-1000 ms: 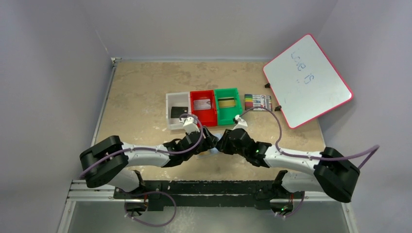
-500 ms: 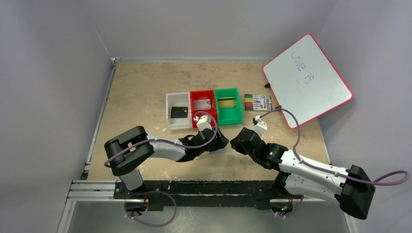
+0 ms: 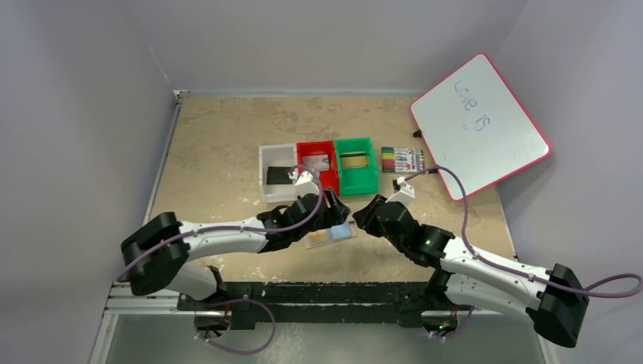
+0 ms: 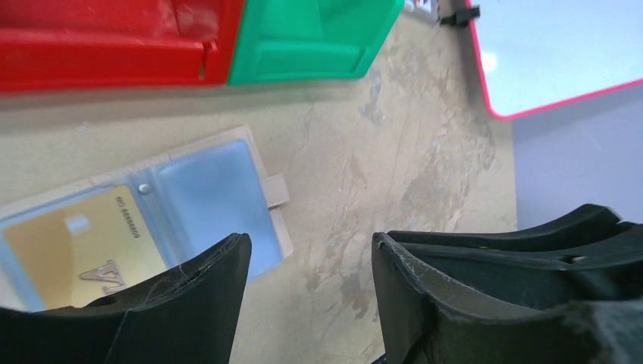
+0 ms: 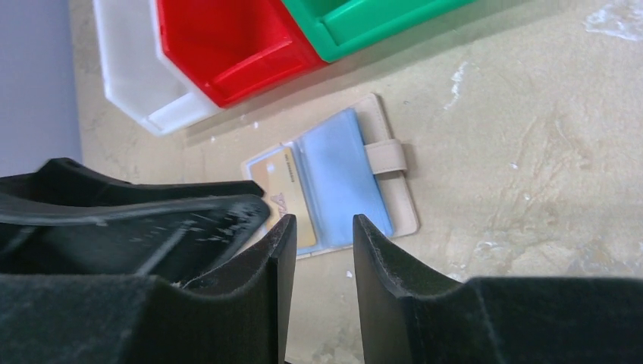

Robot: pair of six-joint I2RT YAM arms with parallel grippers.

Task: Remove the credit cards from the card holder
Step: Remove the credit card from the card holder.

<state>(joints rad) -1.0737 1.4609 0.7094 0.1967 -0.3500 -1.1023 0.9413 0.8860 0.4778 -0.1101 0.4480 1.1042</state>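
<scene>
The flat beige card holder with two light-blue pockets lies open just on the near side of the red plastic bin; its one gold card is partly hidden behind black fingers; the left gripper and the right gripper both have parted, empty jaws; three bins in all, with the white bin and the green bin beside the red one.

On the table, a left bin, middle bin and right bin are set in a row, with cards laid one in each. The card holder is laid open before the middle bin, a fourth card tucked in its left half. A marker pack is set right of the bins, a whiteboard right of it.
</scene>
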